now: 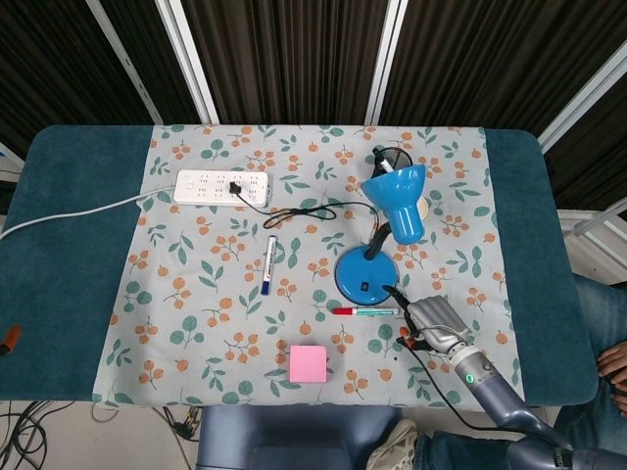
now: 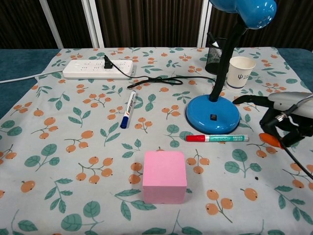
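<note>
While the right robot hand (image 1: 431, 320) is held just beside the green end of the red-capped marker (image 1: 364, 311), nothing is gripped and its fingers are spread; the marker is laid flat on the tabletop (image 1: 78, 255), just in front of the blue desk lamp's base (image 1: 364, 275); a careless reach is judged likely to roll the slim round marker away or knock the lamp; the left robot hand is not seen.

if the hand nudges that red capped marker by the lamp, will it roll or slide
The marker looks round and smooth, lying flat on the tablecloth, so a sideways nudge would probably roll it. It is thin and likely light, so the right hand should need little force. The lamp base beside it might stop it rolling that way.
</note>
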